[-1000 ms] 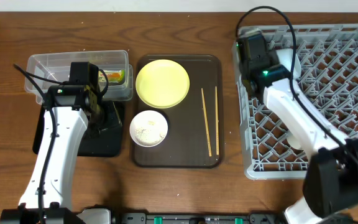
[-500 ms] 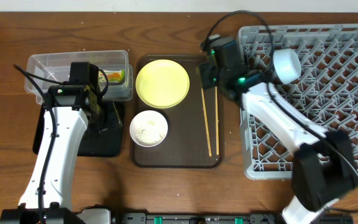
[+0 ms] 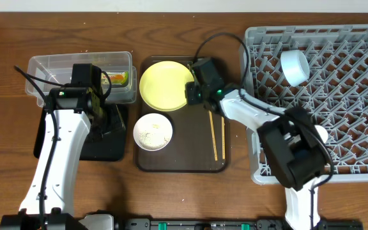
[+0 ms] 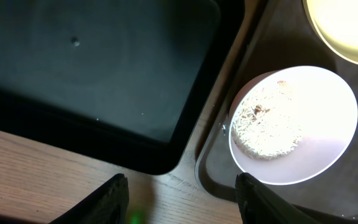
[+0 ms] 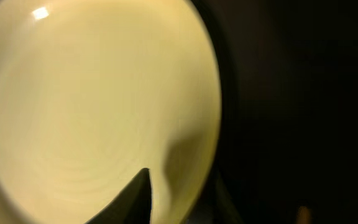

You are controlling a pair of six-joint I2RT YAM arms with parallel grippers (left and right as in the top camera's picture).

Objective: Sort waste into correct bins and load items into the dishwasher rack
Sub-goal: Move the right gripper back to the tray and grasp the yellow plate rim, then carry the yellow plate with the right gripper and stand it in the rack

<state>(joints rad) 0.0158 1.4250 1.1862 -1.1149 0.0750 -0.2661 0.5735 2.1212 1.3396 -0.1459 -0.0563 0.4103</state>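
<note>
- Since a second ago the right arm has swung off the dishwasher rack (image 3: 337, 128) and across to the brown serving tray (image 3: 171, 163). The right gripper (image 3: 193, 94) now sits over the right-hand edge of the yellow plate (image 3: 161, 86).
- The light blue bowl (image 3: 294, 66) lies in the rack near its back left corner, tipped on its side.
- From the right wrist, one dark fingertip (image 5: 140, 198) shows over the plate's inner face, close to the rim. The other finger is lost against the dark tray, so I cannot tell whether that gripper is wide or closed.
- The left arm has not shifted (as far as I can see). The left gripper (image 4: 182, 205) has its fingers partly open with nothing between them, hanging where the black tray (image 4: 92, 74) meets the serving tray.
- The white bowl (image 3: 153, 131) stands on the serving tray in front of the plate, with rice crumbs (image 4: 269, 121) heaped inside.
- The chopsticks (image 3: 214, 128) lie side by side down the tray's right part, apart from the plate.
- The snack wrapper (image 3: 119, 78) lies in the clear tub (image 3: 50, 67), behind the black tray.
</note>
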